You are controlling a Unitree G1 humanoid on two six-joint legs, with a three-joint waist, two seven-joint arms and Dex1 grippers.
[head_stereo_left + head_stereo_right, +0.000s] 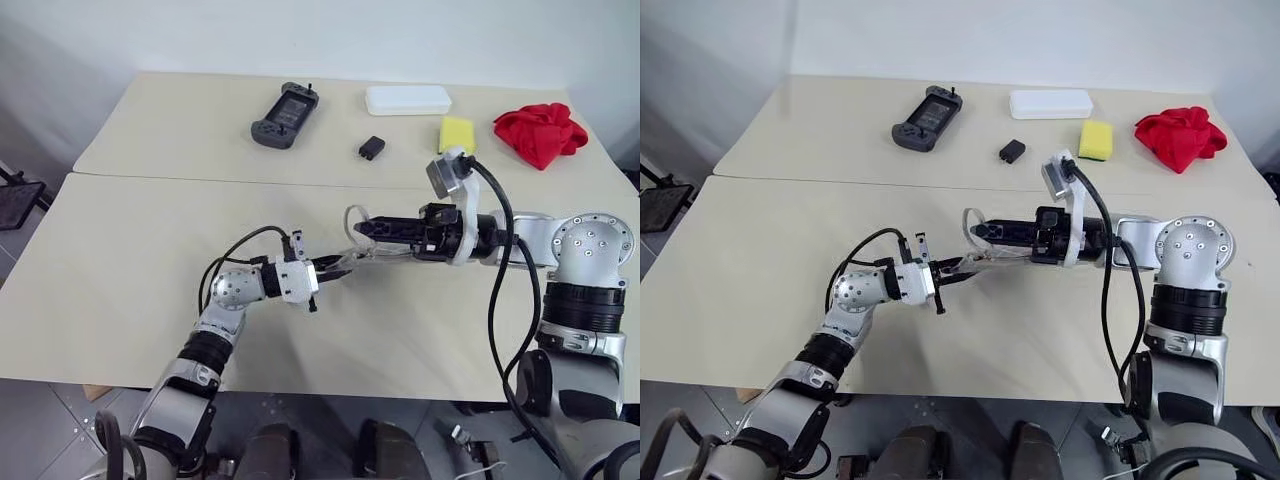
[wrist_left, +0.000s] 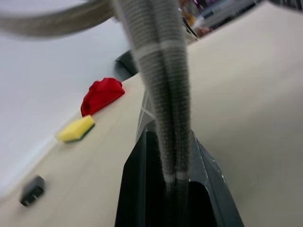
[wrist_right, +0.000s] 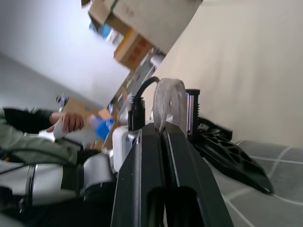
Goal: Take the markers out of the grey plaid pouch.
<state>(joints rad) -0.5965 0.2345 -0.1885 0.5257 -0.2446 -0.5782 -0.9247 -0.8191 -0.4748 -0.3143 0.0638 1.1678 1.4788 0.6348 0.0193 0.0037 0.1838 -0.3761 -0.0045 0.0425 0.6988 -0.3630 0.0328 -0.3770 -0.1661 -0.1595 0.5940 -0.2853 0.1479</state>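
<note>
Left gripper (image 1: 338, 268): clamped on grey plaid pouch (image 2: 163, 85), held above the table (image 1: 120, 280).
Right gripper (image 1: 362, 228): closed on the pouch's pale ring pull (image 3: 169, 97).
Writing: none readable.

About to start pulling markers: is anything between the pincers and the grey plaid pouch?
Nothing visible. The left pincer is shut on the grey plaid pouch, the right pincer on its pale ring pull.

Left gripper (image 1: 335, 267) and right gripper (image 1: 362, 228) both clamped, pointing at each other
</note>
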